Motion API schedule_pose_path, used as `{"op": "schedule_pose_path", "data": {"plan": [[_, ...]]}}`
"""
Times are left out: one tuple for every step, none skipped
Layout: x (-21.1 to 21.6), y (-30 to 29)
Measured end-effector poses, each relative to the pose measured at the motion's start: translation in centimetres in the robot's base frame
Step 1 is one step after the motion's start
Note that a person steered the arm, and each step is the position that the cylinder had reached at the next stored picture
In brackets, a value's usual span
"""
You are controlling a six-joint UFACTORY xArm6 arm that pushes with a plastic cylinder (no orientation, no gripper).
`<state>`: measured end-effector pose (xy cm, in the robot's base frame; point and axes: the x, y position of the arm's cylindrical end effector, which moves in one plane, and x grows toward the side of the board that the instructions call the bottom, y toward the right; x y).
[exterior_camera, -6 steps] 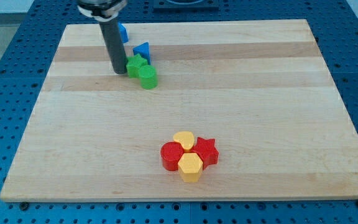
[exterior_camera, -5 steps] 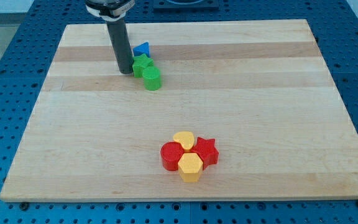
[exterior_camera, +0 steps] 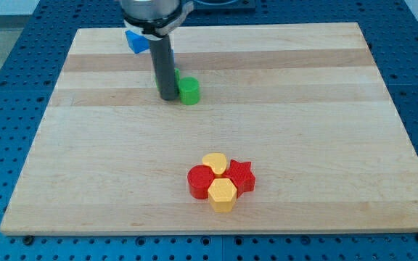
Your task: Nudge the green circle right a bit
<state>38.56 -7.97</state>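
Note:
The green circle [exterior_camera: 189, 91] lies on the wooden board [exterior_camera: 303, 109] in the upper middle of the view. My tip [exterior_camera: 168, 97] is down on the board, touching the circle's left side. A second green block [exterior_camera: 175, 75] shows only as a sliver behind the rod, just above and left of the circle. A blue block [exterior_camera: 136, 40] lies near the board's top edge, partly hidden by the arm. The blue triangle seen earlier is hidden behind the rod.
A tight cluster sits in the lower middle: a yellow block [exterior_camera: 215, 163], a red circle [exterior_camera: 199, 180], a red star [exterior_camera: 242, 175] and a yellow hexagon [exterior_camera: 222, 193]. Blue perforated table surrounds the board.
My tip has moved right and slightly down. The green circle has slid right with it, and the rod now covers most of the other green block and the blue triangle.

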Motion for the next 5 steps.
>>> {"op": "schedule_pose_path", "data": {"plan": [[0.0,1.5],[0.0,-0.9],[-0.8,-7.3],[-5.8,-14.8],[-11.9,-16.7]]}}
